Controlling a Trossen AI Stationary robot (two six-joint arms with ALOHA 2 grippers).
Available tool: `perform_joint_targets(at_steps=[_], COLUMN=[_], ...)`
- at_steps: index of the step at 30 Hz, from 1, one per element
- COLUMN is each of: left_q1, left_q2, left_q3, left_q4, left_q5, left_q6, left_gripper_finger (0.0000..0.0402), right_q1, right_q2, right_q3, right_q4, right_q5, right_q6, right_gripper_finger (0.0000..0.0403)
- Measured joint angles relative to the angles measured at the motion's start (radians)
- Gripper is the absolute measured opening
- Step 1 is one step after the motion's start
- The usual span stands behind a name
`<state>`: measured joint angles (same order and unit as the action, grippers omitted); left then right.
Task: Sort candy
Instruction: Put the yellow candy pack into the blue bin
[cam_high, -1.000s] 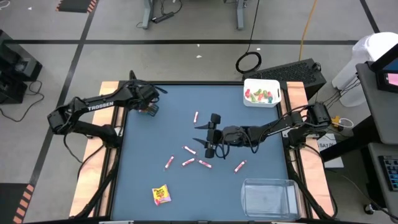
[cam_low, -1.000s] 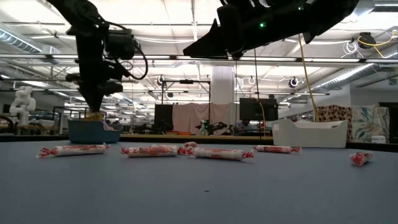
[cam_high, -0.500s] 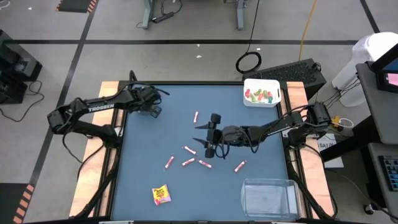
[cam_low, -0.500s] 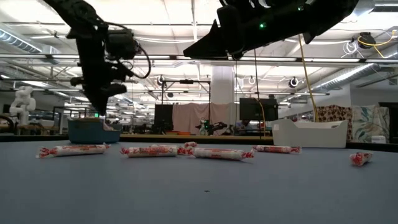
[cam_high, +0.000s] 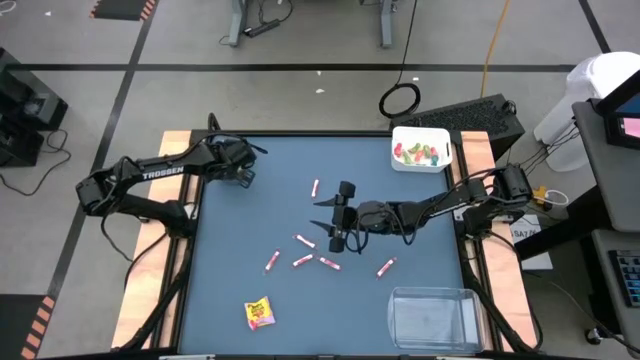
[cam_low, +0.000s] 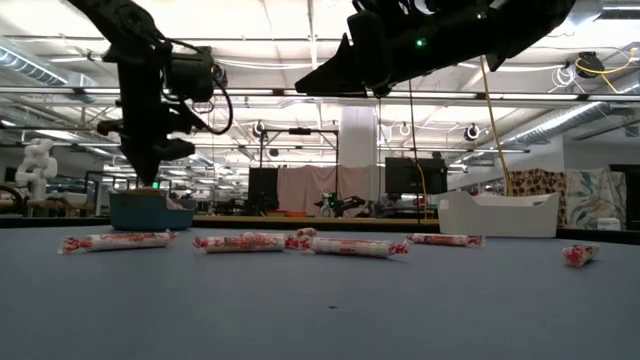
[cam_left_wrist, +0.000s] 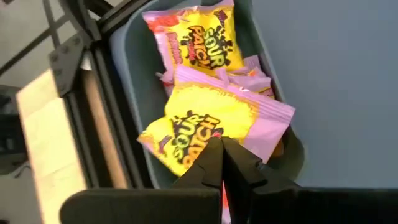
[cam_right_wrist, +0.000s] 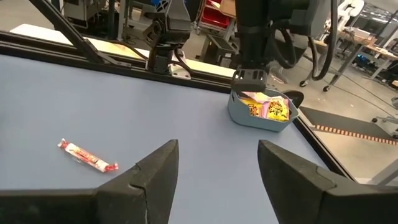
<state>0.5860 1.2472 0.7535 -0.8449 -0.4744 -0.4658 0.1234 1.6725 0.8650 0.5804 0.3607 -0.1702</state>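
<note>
The left gripper (cam_high: 243, 176) hung over the teal bin (cam_left_wrist: 127, 68) at the far-left corner of the worktop (cam_high: 250, 240), its dark fingers pressed together with nothing between them. The bin was a smooth, rounded plastic tub, sitting just beside the worktop's black edge rail, and it held glossy square yellow packets (cam_left_wrist: 208, 121) with pink borders, crumpled and overlapping.

On the matte blue worktop lay 6 thin pink-white sticks: 1 alone (cam_high: 315, 187) toward the far middle, 4 (cam_high: 303, 260) scattered near the centre, and 1 (cam_high: 386, 267) further right. A single yellow packet (cam_high: 260, 313) lay flat near the front edge, well apart from everything, with open surface all round it.

The right gripper (cam_high: 337, 219) hovered above the middle of the worktop, fingers about half open and holding nothing.

A white rectangular bin (cam_high: 421, 148) with small green and red wrapped pieces (cam_high: 418, 153) stood at the far-right corner; a clear, square-walled bin (cam_high: 432, 318) stood at the near-right corner.
</note>
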Motion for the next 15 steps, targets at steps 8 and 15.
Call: perform_joint_targets(at_steps=[8, 15], left_q1=[0.053, 0.056], left_q2=[0.074, 0.141], left_q3=[-0.054, -0.054], left_q4=[0.072, 0.226], left_q5=[0.028, 0.039], left_q6=[-0.016, 0.082], left_gripper_finger=[0.0004, 0.0004], right_q1=[-0.006, -0.006], right_q2=[0.000, 0.000], right_q3=[0.000, 0.000], right_q4=[-0.001, -0.002], right_q5=[0.000, 0.000], right_q6=[-0.002, 0.001], right_gripper_finger=[0.0210, 0.0210])
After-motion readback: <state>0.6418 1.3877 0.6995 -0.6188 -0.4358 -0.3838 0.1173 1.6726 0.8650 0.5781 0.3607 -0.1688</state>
